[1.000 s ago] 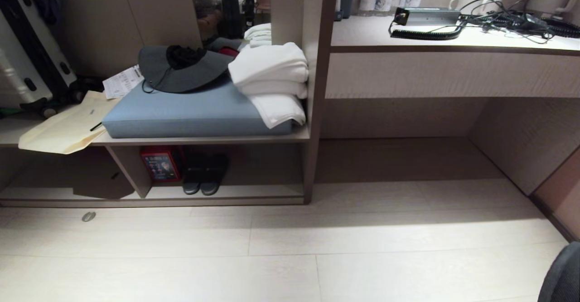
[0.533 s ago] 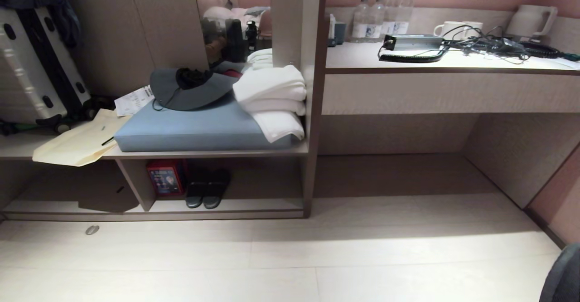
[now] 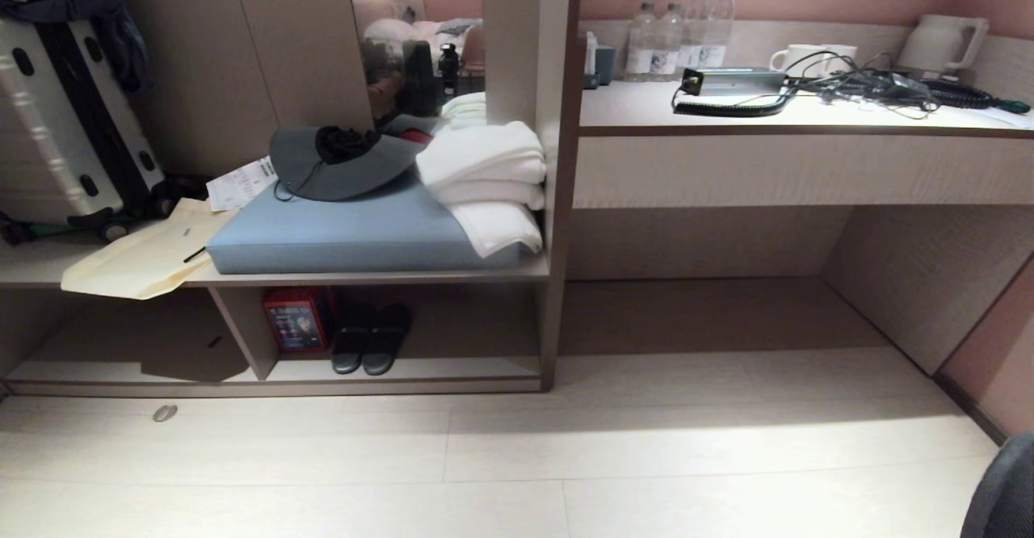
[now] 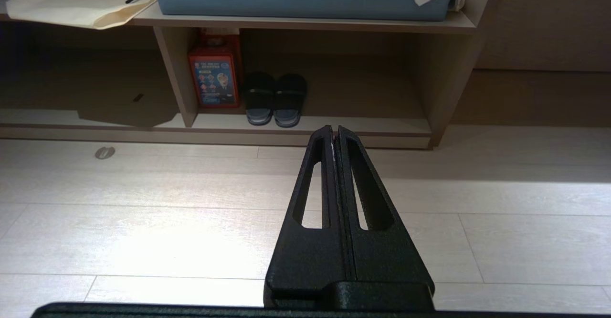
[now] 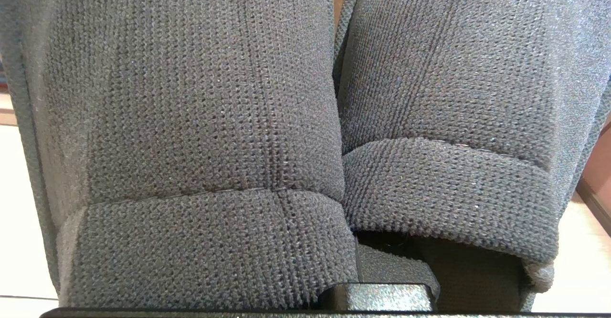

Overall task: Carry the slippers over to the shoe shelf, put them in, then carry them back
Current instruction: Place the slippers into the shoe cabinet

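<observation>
**Now: slippers clamped in the right pincer, shoe shelf ahead to the left**

Leftmost in the head view, a pale suitcase (image 3: 56,126) stands on the upper board, with a cream paper bag (image 3: 133,259) lying over the board's edge beside it. Next comes a blue cushion (image 3: 347,235) carrying a grey hat (image 3: 339,162) and folded white towels (image 3: 485,182). Under that board is the shoe shelf (image 3: 404,370), a low open cubby with an upright divider; inside it, just past the divider, stand a red box (image 3: 295,320) and, just beside the box, a pair of black sandals (image 3: 371,338), heels facing out.

In its wrist view the left pincer (image 4: 332,134) is held over the pale floor (image 3: 517,457), pointing steeply down, its two black fingers pressed together and holding nothing. Bare floor lies between it and the shelf.

Further right, the desk (image 3: 800,118) bears water bottles (image 3: 678,33), white cups (image 3: 808,57), a kettle (image 3: 941,41) and a tangle of black cables (image 3: 872,86).

The right pincer itself is hidden: the slippers (image 5: 200,117) fill its wrist view side by side, touching, ribbed bands toward the camera, and the pincer is clamped tight on them.
</observation>
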